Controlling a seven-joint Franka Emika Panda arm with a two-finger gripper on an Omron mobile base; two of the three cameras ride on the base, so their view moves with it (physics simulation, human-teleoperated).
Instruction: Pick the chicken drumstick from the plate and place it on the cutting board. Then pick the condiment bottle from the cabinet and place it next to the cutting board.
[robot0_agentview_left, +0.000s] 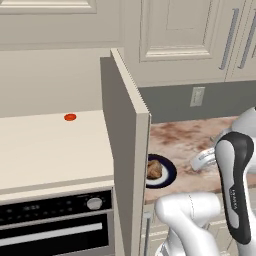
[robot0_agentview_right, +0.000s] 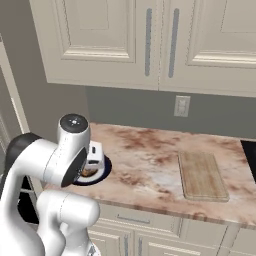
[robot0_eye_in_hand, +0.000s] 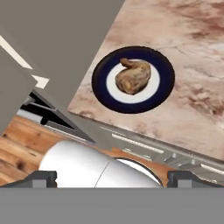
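Jaws fully open, empty, high above chicken drumstick (robot0_eye_in_hand: 133, 76) on plate (robot0_eye_in_hand: 101, 72). Descend straight, straddle thick body, close above plate surface.

Readable text: none that can be made out.
In the lower right of the left base view, small white lettering runs along the arm's dark link (robot0_agentview_left: 235, 192), too small to read; the oven panel (robot0_agentview_left: 55, 206) at lower left carries blurred marks.
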